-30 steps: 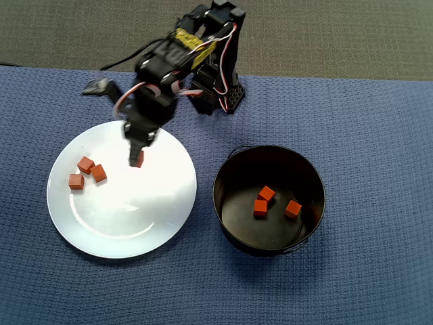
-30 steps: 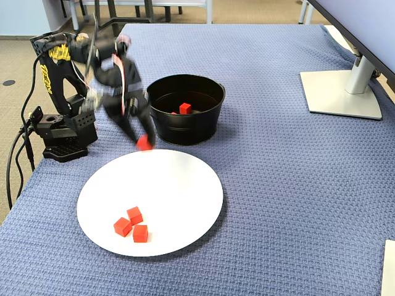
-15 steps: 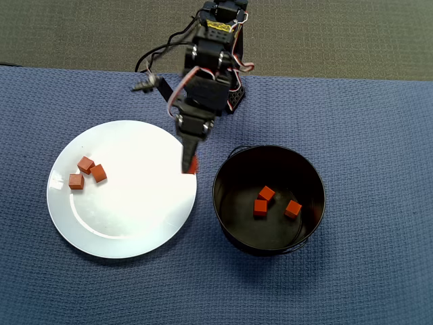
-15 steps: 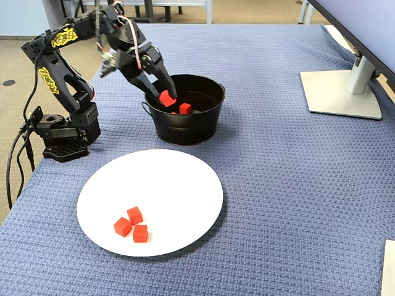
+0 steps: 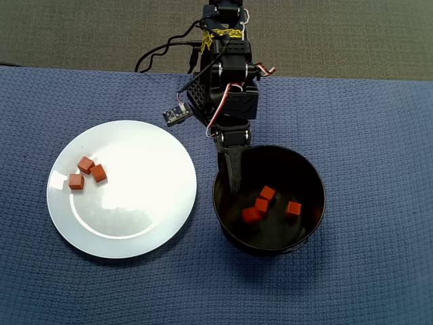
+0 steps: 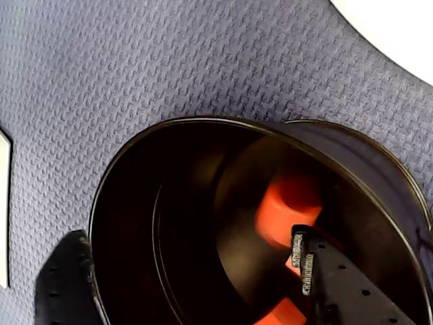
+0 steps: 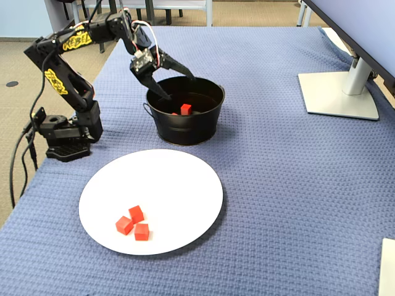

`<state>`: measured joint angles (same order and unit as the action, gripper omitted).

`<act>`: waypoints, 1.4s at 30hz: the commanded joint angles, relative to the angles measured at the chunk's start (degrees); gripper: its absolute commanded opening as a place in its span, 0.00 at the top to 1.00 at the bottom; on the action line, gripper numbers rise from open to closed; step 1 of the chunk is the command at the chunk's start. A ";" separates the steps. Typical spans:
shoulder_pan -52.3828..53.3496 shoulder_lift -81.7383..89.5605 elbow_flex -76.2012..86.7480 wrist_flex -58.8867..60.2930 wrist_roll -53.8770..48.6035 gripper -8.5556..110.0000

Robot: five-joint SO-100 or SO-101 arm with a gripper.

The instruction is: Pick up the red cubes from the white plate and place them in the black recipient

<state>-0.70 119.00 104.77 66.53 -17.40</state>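
The bench [image 5: 365, 135] is covered with a blue cloth of coarse, waffle-like weave, matt throughout. The white plate [image 5: 162, 203] is smooth and glossy, with soft glare on its face. The black recipient [image 6: 379, 169] looks like thin metal; its inner wall is dark and shows no clear reflection of the red cubes [image 5: 260, 205]. The cubes on the plate [image 7: 133, 222] are matt with flat, even faces. The fingers [image 6: 338, 284] are matt black plastic with small round holes.

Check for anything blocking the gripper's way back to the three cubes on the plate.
Nothing visible does. The gripper hangs open over the pot; the plate between it and the cubes is bare.
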 commanded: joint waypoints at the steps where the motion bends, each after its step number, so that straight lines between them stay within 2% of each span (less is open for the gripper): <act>1: 10.37 2.29 -2.90 -0.35 -4.39 0.66; 8: 30.15 0.09 -0.18 -1.32 -13.80 0.73; 13: 40.25 -7.47 1.32 -5.45 -23.12 0.74; 21: 47.11 -20.65 2.99 -16.08 -51.42 0.72; 27: 50.19 -28.74 3.16 -23.64 -64.16 0.72; 30: 50.98 -31.64 2.90 -26.19 -66.88 0.69; 42: 51.42 -40.17 -2.99 -29.53 -63.28 0.71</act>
<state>50.19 78.57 106.44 38.58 -82.00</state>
